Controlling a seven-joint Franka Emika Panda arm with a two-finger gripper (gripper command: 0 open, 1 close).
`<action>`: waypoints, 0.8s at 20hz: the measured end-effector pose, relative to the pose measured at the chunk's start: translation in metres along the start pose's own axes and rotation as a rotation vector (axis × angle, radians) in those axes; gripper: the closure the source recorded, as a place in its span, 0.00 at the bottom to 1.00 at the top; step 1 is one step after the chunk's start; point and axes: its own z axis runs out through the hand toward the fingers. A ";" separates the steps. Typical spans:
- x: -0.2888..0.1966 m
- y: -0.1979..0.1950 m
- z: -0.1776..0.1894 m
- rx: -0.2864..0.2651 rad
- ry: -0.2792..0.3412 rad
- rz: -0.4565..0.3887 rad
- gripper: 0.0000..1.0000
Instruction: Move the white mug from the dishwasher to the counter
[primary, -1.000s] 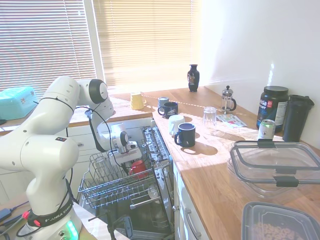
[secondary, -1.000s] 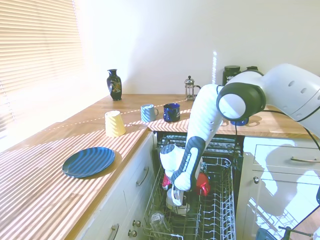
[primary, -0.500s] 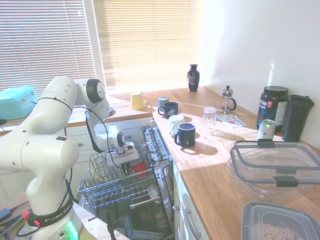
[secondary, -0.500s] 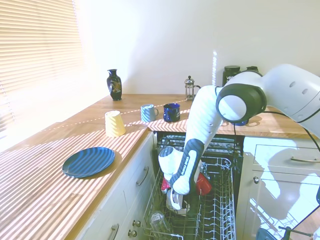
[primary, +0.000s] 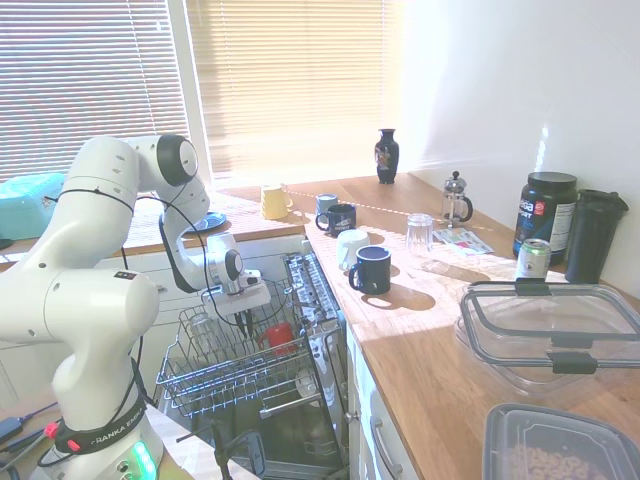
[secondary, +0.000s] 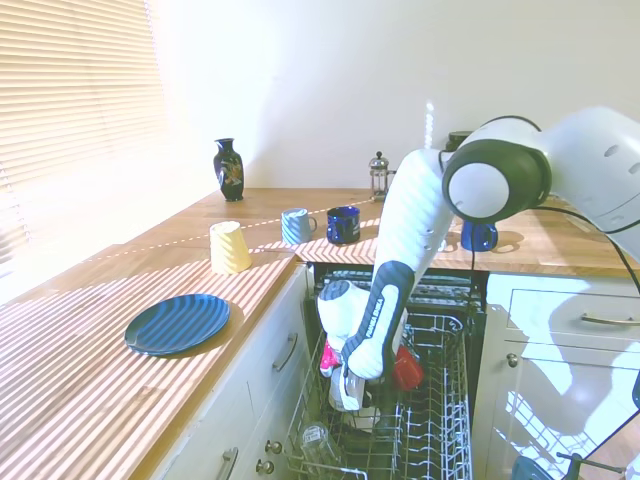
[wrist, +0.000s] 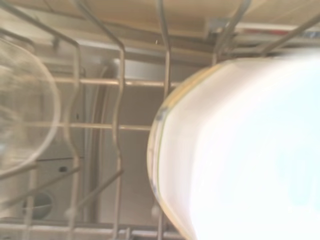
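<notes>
The white mug (wrist: 240, 150) fills much of the wrist view, very close and blurred, among the wires of the rack. In the second exterior view a small white part of it (secondary: 362, 417) shows just under my gripper (secondary: 356, 404). The gripper (primary: 243, 316) hangs low over the silver wire rack (primary: 230, 375) of the open dishwasher (secondary: 432, 430), left of the red mug (primary: 280, 335). The hand hides the fingers in both exterior views. The wooden counter (primary: 430, 340) runs to the right of the dishwasher.
A clear glass (primary: 200, 325) stands in the rack beside the gripper. On the counter are a pale mug (primary: 351, 245), a navy mug (primary: 372, 268), a blue plate (secondary: 178, 322), a yellow mug (secondary: 229, 247) and plastic containers (primary: 550, 330).
The arm has risen a little, carrying the gripper up and slightly sideways over the rack, still beside the red mug. The red mug now shows fully in the first exterior view.
</notes>
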 end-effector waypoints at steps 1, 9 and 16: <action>-0.003 0.001 -0.012 0.006 0.010 0.007 1.00; -0.014 0.027 -0.118 0.067 0.096 0.088 1.00; 0.012 0.088 -0.214 0.129 0.147 0.243 1.00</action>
